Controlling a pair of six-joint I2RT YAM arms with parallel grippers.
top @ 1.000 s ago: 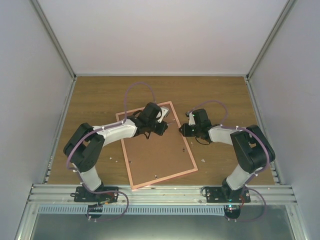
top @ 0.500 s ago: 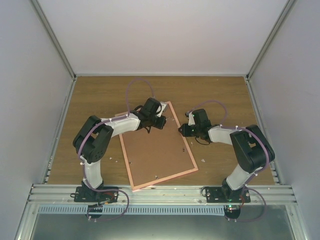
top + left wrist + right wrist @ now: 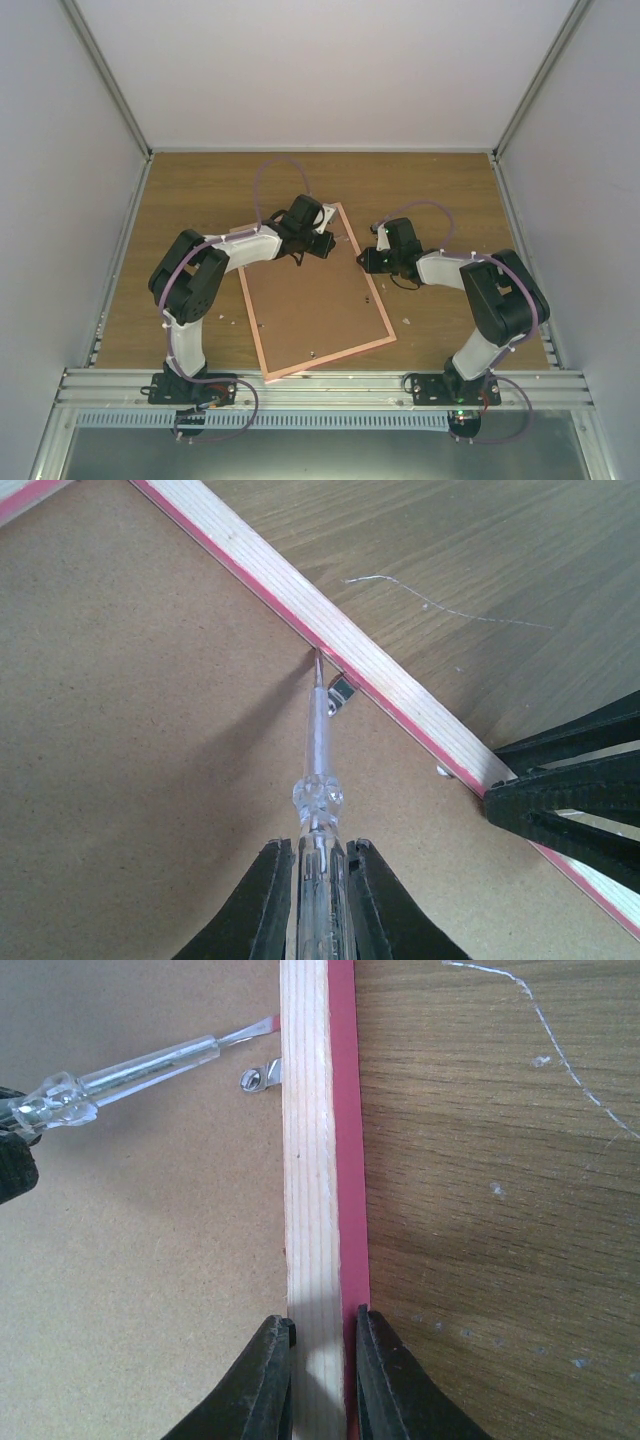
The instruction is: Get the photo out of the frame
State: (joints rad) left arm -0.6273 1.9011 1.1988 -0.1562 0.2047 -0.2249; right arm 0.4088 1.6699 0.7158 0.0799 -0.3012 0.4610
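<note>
The frame point(image 3: 325, 358) lies face down on the wooden table, its brown backing board point(image 3: 315, 305) up inside a pale wood and pink rim point(image 3: 300, 595). The photo is hidden under the board. My left gripper point(image 3: 320, 855) is shut on a clear-handled screwdriver point(image 3: 318, 750). The screwdriver's tip rests where the board meets the rim, beside a small metal tab point(image 3: 341, 690). My right gripper point(image 3: 323, 1335) is shut on the frame's right rail point(image 3: 308, 1160), one finger on each side, just near of that tab point(image 3: 262, 1076). From above, both grippers point(image 3: 318, 245) point(image 3: 365, 260) meet at the frame's far right edge.
A thin wire strand point(image 3: 560, 1040) lies on the table right of the frame. Small metal bits point(image 3: 367, 298) sit on the board near its right rim. Grey walls enclose the table, and an aluminium rail point(image 3: 320, 385) runs along the near edge.
My left arm has drawn its elbow in towards the frame and the gripper with the screwdriver has shifted slightly farther along the rim. The right arm has not moved.
</note>
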